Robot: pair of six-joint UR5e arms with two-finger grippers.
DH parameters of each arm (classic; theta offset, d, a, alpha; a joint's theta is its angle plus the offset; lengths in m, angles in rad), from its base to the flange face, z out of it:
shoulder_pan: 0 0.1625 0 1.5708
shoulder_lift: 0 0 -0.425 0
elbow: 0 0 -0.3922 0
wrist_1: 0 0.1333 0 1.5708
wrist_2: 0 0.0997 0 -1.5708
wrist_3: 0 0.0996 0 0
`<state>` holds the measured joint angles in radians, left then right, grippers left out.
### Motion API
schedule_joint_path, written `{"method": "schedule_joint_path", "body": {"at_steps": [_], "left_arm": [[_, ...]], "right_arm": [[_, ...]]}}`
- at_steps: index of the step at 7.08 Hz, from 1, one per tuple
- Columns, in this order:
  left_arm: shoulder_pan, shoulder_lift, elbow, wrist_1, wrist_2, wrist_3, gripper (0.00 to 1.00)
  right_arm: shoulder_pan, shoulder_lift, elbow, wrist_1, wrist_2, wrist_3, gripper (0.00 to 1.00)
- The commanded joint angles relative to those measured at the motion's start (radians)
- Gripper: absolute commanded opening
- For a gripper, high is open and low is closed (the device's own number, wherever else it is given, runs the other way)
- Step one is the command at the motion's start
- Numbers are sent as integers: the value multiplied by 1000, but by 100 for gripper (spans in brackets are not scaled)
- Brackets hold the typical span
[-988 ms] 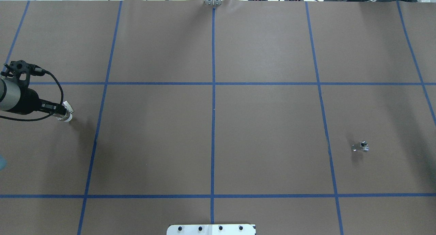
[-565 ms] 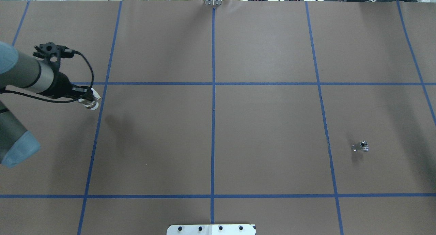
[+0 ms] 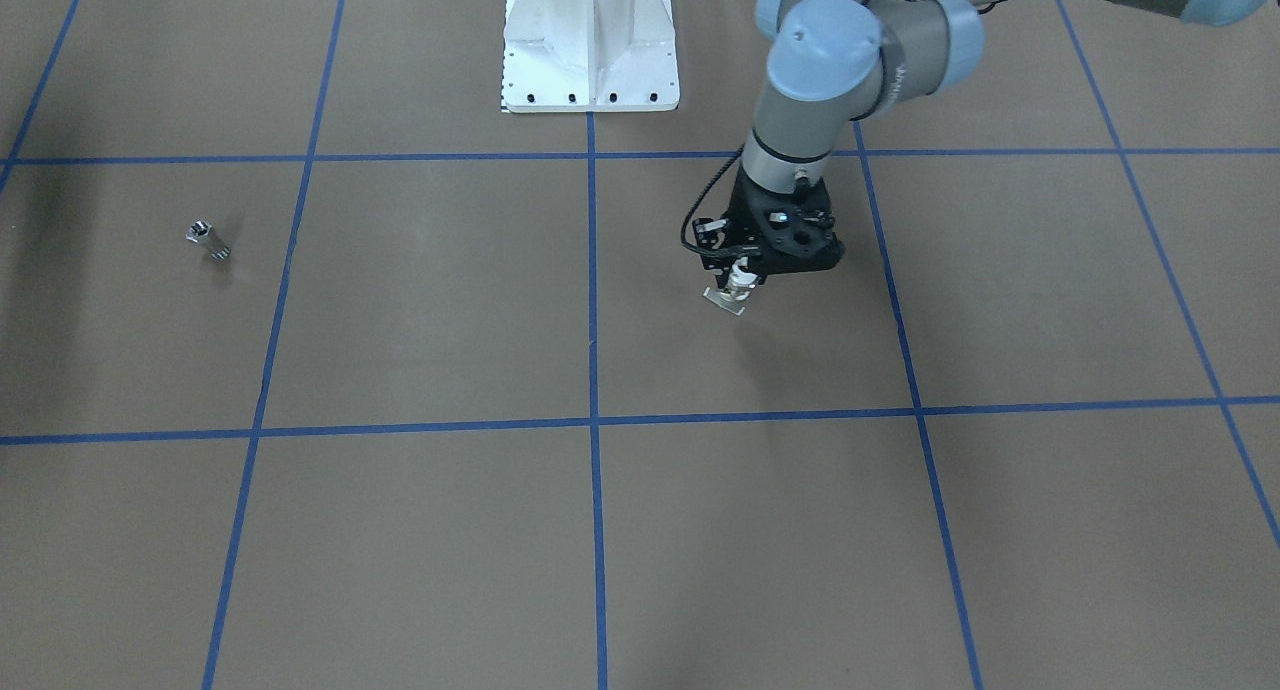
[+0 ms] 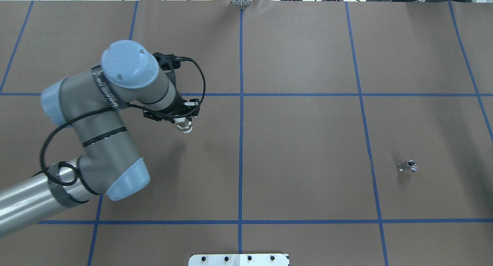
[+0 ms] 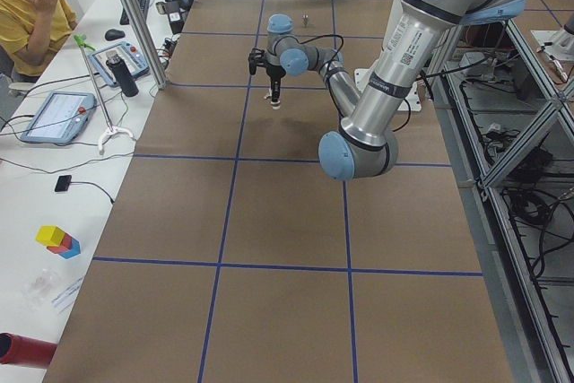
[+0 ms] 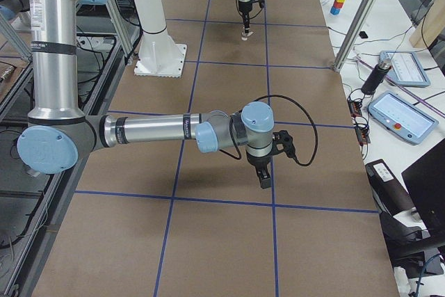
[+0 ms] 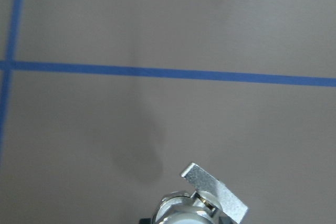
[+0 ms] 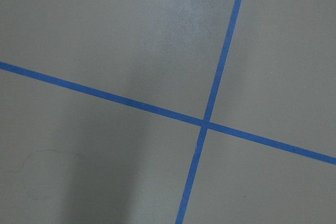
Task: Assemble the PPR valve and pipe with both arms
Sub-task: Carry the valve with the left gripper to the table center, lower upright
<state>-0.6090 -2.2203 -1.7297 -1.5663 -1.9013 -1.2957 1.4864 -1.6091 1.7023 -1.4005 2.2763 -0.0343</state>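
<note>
My left gripper [image 4: 185, 122] is shut on the PPR valve [image 4: 186, 127], a white-ended fitting with a silver metal middle and a flat silver lever. It holds the valve above the brown table, left of the centre line. The valve also shows in the front view [image 3: 738, 288] and in the left wrist view [image 7: 210, 198]. The pipe [image 4: 407, 166], a small silver stub, lies alone on the table at the right; it also shows in the front view [image 3: 208, 240]. My right gripper [image 6: 265, 180] shows in the exterior right view, low over the table, and I cannot tell its state.
The white bolted pedestal [image 3: 590, 40] stands at the robot's side of the table. Blue tape lines [image 4: 241, 104] divide the brown surface into squares. Operators' desks with tablets and a bottle [image 5: 126, 73] run along the far edge.
My left arm has swung right and further over the table, carrying the valve from near the left edge toward the centre line. The pipe has not moved.
</note>
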Motion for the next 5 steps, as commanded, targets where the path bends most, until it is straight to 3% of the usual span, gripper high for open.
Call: {"method": "schedule_joint_path", "body": {"at_steps": [1, 2, 3, 5], "left_arm": [[61, -233, 228, 5, 69, -149, 0], [67, -289, 298, -10, 71, -161, 0], [86, -283, 306, -15, 73, -162, 0], [97, -283, 326, -32, 73, -159, 17]], "right_arm": [[2, 0, 0, 0, 0, 1, 100], [2, 0, 0, 0, 0, 1, 100], [0, 0, 0, 0, 0, 1, 100], [0, 0, 0, 0, 0, 1, 100]]}}
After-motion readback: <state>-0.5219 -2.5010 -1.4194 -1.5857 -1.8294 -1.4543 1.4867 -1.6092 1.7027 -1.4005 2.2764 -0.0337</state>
